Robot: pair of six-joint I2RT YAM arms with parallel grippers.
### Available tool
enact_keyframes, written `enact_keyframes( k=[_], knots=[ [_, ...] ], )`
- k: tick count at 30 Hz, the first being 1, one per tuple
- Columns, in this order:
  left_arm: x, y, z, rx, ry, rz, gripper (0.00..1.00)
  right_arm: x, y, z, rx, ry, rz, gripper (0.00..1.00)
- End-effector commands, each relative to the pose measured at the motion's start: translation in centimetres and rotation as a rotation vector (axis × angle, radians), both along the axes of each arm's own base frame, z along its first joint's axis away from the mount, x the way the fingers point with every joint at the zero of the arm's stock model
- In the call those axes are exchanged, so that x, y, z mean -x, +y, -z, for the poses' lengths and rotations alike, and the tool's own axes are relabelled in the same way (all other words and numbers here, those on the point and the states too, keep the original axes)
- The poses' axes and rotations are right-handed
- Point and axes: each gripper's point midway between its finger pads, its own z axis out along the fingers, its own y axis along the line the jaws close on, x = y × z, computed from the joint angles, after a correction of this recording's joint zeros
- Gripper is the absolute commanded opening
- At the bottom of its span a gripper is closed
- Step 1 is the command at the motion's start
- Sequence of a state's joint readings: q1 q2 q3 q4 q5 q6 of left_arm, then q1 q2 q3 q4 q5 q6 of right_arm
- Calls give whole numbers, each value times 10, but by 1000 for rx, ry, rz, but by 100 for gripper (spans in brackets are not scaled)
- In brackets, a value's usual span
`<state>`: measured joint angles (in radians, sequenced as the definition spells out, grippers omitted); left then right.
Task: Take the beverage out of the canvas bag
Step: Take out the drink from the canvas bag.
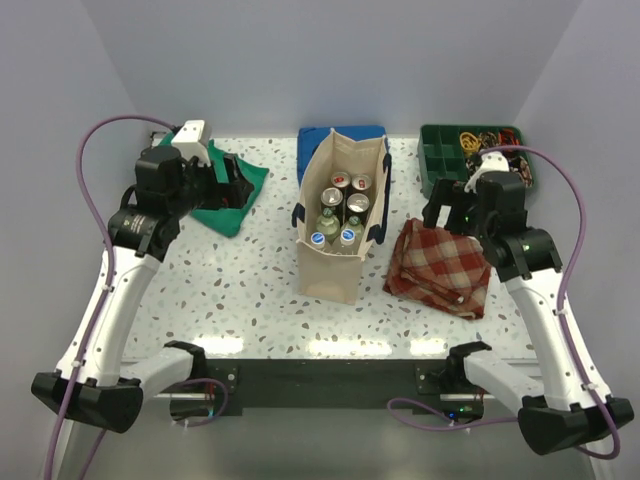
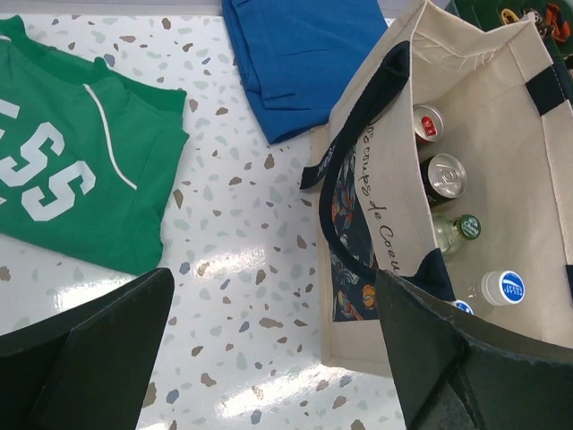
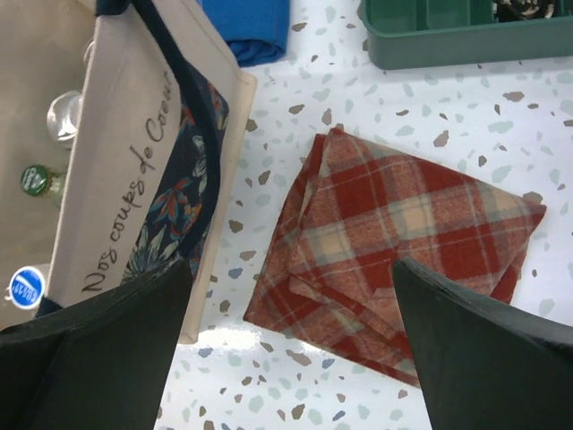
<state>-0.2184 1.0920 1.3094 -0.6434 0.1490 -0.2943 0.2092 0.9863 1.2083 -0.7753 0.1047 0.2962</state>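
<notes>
The cream canvas bag (image 1: pixel 330 272) with navy handles stands upright mid-table, its mouth open. Inside it are beverages: silver cans (image 1: pixel 357 203) toward the back, and green- and blue-capped bottles (image 1: pixel 347 236) toward the front. In the left wrist view the bag (image 2: pixel 501 134) holds two cans (image 2: pixel 445 176), a green-capped bottle (image 2: pixel 458 231) and two blue-capped bottles (image 2: pixel 507 288). My left gripper (image 1: pixel 232 188) (image 2: pixel 273 296) hovers open to the left of the bag, holding nothing. My right gripper (image 1: pixel 442 212) (image 3: pixel 291 278) is open to the right of the bag (image 3: pixel 125 179), above the edge of the plaid cloth.
A green shirt (image 1: pixel 228 200) (image 2: pixel 81 152) lies under the left arm. Behind the bag is a folded blue cloth (image 1: pixel 352 134) (image 2: pixel 304 54). A red plaid cloth (image 1: pixel 440 265) (image 3: pixel 394 233) lies to the bag's right. At the back right sits a green compartment tray (image 1: pixel 445 160) (image 3: pixel 448 45).
</notes>
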Motion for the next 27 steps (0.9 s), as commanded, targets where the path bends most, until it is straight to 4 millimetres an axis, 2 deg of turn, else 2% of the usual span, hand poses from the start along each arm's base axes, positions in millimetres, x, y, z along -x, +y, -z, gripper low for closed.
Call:
enact_keyframes(
  k=[1,5,6,8,10,11,12,13,15,20,27],
  knots=[
    [-7,-3,-29,19,-103,11,100,4,13,-27,-11,-74,-106,98],
    [3,-14,-27,52,-95,79,100,3,33,-30,-68,-57,-199,98],
    [5,-14,-26,50,-84,81,100,2,44,-28,-105,-39,-241,98],
    [10,-21,-23,48,-68,138,100,-3,54,-34,-147,-53,-278,98],
    [20,-28,-18,53,-59,197,100,-6,69,-35,-206,-36,-330,98],
    [23,-29,-15,39,-61,220,100,-9,75,-42,-227,-56,-354,97],
    [27,-30,-5,28,-38,237,100,-10,80,-45,-245,-57,-376,97],
    [33,-32,-3,20,-36,256,100,-12,86,-43,-264,-40,-401,96],
    [42,-35,6,-2,-15,285,100,-15,89,-46,-271,-37,-409,94],
    [66,-56,2,-10,-50,365,100,-12,94,-42,-279,-13,-424,91],
    [60,-85,-19,42,-92,428,100,2,104,-29,-317,30,-471,89]
  ],
)
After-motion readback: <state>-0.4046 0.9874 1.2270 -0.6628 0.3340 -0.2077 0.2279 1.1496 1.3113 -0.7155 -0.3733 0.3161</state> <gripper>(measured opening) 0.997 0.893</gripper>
